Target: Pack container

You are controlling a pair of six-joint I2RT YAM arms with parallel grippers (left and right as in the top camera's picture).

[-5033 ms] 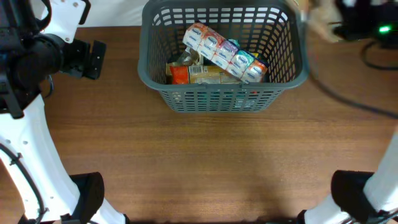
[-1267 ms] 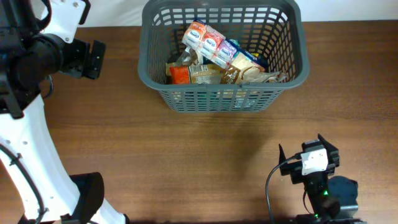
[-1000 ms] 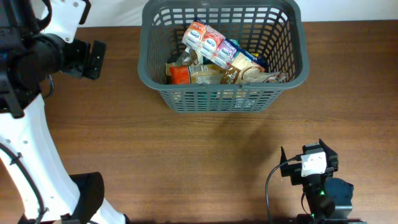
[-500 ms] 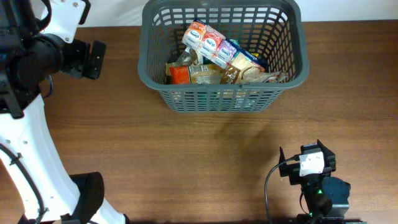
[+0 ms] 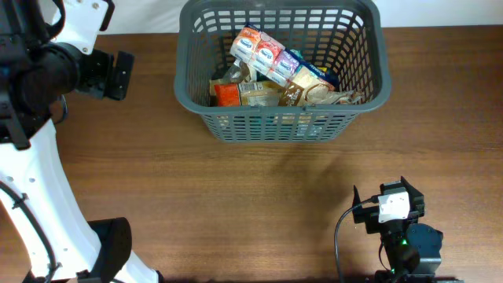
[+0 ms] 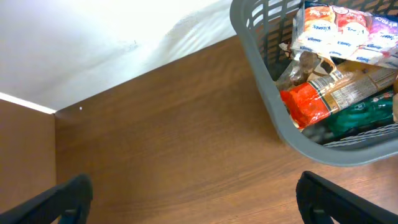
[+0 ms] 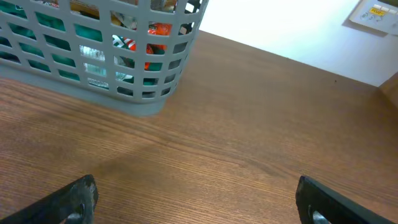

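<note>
container (image 5: 277,126) sits at far edge of table (image 5: 236,196), roughly centre, already stuffed with snack packs (image 5: 271,59). guessing stiff plastic, light shell, bit heavier with this load. lattice walls probably flex some, so best hold imo is solid rim on short sides. packs look soft, crinkly, easy to crush.

left gripper (image 5: 119,75) hovers near far-left corner, jaws spread wide, nothing held. right gripper (image 5: 383,203) low by near edge, right side, jaws also spread wide, empty. both well apart from container.

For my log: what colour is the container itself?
Dark grey, with slotted lattice walls; the container shows best in the overhead view.
</note>
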